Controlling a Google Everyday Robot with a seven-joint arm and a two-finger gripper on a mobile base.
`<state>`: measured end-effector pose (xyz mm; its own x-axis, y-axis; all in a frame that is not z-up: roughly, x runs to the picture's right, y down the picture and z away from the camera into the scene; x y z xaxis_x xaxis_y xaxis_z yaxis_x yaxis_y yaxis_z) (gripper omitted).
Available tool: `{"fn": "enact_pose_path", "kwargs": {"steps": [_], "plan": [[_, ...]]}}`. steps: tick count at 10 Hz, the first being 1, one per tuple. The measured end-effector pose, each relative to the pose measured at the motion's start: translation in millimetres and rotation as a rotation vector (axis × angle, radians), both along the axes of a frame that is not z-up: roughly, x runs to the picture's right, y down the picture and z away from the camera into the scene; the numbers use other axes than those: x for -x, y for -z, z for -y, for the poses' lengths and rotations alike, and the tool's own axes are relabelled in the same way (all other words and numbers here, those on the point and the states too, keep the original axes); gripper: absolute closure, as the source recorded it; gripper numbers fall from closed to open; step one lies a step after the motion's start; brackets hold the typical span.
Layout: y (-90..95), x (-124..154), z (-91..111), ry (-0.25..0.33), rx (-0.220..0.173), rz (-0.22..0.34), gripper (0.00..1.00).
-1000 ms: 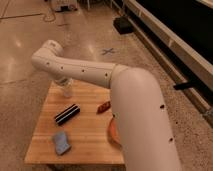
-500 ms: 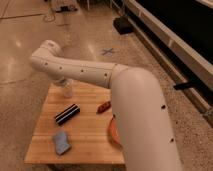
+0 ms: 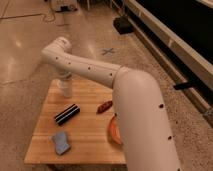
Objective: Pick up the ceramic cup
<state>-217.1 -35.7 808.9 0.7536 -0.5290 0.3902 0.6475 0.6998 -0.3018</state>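
Note:
I can't make out the ceramic cup on the wooden table (image 3: 90,145). My white arm reaches from the lower right up to an elbow at the upper left, then drops straight down. The gripper (image 3: 65,81) is open in the air, well above the table, touching nothing. The pale fingers show, blurred, below the wrist.
A black rectangular bar (image 3: 67,114) lies at mid table. A blue-grey packet (image 3: 61,142) lies near the front left. A small red-brown item (image 3: 104,107) lies by my arm. An orange bowl (image 3: 113,131) is half hidden behind the arm. A dark wall base runs along the right.
The arm's elbow has shifted slightly right and up. The gripper stays over the far left part of the table, and nothing on the table has moved.

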Motion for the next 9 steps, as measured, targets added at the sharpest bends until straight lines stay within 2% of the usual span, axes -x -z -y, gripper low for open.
{"fn": "enact_pose_path", "kwargs": {"steps": [1, 2, 9], "plan": [[-15.0, 0.1, 2.8, -0.008, 0.009, 0.016, 0.27], [-22.9, 2.0, 3.4, -0.01, 0.017, 0.027, 0.22], [-67.3, 11.5, -16.4, 0.042, 0.089, 0.038, 0.2]]}}
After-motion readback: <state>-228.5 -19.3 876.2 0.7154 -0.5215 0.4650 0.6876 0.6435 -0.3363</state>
